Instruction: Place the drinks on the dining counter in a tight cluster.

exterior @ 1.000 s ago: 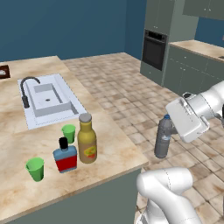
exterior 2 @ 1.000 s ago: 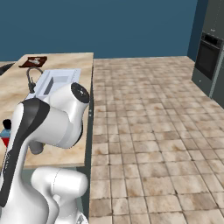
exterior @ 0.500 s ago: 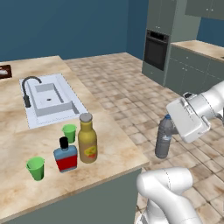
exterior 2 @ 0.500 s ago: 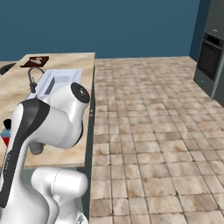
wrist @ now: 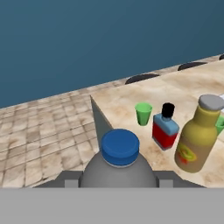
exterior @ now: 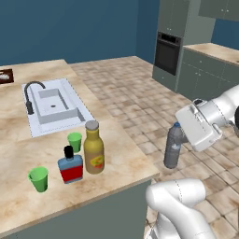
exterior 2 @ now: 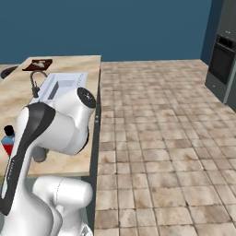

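The gripper [exterior: 183, 140] is closed around the slim greyish water bottle with a blue cap [exterior: 172, 146], holding it upright in the air beside the near corner of the long island counter with the beige marble top [exterior: 126, 158], off its edge and over the tiled floor [exterior: 135, 88]. In the hand view the bottle's blue cap sits low in the middle, with the fingers [wrist: 70, 179] at its sides.

On the counter, near that end:
- taller amber bottle, grey cap, yellow-red label [exterior: 93, 147], upright.
- squat blue bottle, red label, black cap [exterior: 70, 165], just beside the amber one.
- two small green cups [exterior: 74, 141], one behind the bottles, one [exterior: 38, 179] toward the near edge.

White inset sink [exterior: 56, 106] with black curved faucet [exterior: 31, 94] lies further along.
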Tool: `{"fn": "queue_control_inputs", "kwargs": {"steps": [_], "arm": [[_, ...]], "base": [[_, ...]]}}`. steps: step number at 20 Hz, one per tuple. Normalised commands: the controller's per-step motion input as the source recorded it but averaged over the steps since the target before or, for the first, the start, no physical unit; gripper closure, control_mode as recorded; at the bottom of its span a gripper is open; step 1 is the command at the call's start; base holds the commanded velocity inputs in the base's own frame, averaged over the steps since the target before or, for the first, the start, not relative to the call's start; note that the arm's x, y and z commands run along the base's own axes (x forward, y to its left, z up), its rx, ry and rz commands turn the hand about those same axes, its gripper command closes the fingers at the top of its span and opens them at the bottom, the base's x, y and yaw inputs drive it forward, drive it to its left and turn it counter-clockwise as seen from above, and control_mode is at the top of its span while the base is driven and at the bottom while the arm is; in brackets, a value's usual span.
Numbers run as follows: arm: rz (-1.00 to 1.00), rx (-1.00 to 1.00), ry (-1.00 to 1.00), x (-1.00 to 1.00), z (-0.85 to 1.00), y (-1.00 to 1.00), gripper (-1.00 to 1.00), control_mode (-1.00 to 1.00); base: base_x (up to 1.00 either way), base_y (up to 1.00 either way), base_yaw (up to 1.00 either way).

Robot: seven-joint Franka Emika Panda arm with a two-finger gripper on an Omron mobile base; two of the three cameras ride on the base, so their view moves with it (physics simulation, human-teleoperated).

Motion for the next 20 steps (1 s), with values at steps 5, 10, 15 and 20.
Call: {"fn": "queue_control_inputs", "kwargs": {"steps": [5,10,15,20], "arm": [[0.12,0.04,0.0,0.51,-0.32,0.0,1.0,-1.0],[0.07,0.02,-0.03,0.5,-0.41,0.01,1.0,-1.0],[-0.02,-0.02,-0.01,0.49,-0.31,0.28,1.0,-1.0],[-0.05,-0.01,0.0,0.43,-0.23,0.4,1.0,-1.0]], "base": [[0.0,0.0,0.0],[0.0,0.0,0.0],[0.0,0.0,0.0],[0.0,0.0,0.0]]}}
